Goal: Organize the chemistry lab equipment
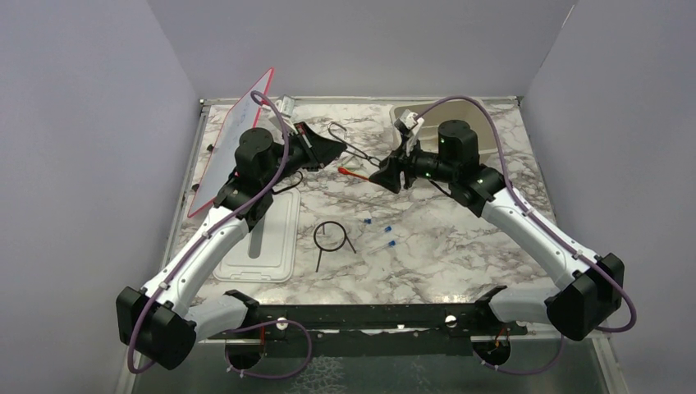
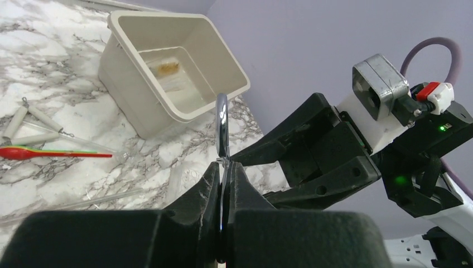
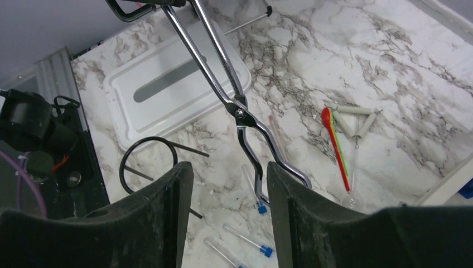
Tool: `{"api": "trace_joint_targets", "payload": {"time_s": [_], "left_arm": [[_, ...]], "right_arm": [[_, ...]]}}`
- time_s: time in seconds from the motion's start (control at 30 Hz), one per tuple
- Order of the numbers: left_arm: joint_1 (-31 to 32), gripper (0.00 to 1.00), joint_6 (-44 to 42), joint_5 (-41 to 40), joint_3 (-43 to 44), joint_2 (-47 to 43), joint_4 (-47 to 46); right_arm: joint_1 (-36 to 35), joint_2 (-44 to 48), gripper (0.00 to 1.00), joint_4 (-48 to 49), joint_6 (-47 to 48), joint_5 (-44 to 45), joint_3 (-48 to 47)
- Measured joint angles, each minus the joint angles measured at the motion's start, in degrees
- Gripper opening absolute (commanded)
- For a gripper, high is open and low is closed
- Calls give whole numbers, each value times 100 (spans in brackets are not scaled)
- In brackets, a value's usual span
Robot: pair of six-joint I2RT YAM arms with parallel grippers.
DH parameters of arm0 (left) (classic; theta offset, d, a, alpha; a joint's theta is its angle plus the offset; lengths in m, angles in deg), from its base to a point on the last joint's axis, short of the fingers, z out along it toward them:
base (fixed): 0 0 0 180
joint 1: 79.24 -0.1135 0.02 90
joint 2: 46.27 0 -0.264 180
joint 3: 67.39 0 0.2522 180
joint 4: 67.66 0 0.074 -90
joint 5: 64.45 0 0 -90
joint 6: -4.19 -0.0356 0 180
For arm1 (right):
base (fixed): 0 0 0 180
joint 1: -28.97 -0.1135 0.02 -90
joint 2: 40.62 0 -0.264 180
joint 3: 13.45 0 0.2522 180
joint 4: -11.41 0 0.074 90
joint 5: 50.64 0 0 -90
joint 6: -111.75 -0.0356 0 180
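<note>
My left gripper (image 1: pixel 335 149) is shut on the handle end of the silvery wire tongs (image 2: pixel 222 125), held in the air and pointing right. Their bent tips (image 3: pixel 262 192) reach to my open right gripper (image 3: pixel 230 178), close to its right finger. On the table lie the orange-red stick (image 3: pixel 336 145), the black wire ring with legs (image 1: pixel 330 236), and three clear blue-capped tubes (image 1: pixel 386 233). A blue bit (image 3: pixel 466 188) shows at the right wrist view's edge; I cannot tell what it is.
The beige tub (image 1: pixel 484 131) stands at the back right, behind my right arm. Its slotted lid (image 1: pixel 261 240) lies front left. The red-framed white board (image 1: pixel 234 135) leans at the left wall. A white-sleeved wire triangle (image 3: pixel 354 120) lies beside the stick.
</note>
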Motion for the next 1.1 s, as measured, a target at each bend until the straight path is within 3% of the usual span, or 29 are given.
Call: {"api": "trace_joint_targets", "payload": {"time_s": [0.2,0.37,0.6,0.87,0.97,1.1], "left_arm": [[-9,0,-243,-271,-20,33,-463],[-9,0,-564,-664,-20,181,-997],[-9,0,-1139,-848,70,555,-1637],[-9,0,-1519,-850,133,632,-2376],[-9,0,-1585,-831,133,643,-2566],[-9,0,-1650,-793,120,645,-2804]], "right_arm": [[0,195,62,494,-1322,472,-2],[0,256,59,671,-3432,1440,-195],[26,-9,71,885,-6843,2282,-352],[26,-1014,77,1200,-9215,2409,-776],[26,-1102,75,1274,-9770,2564,-776],[26,-1224,59,1449,-10354,2708,-852]]}}
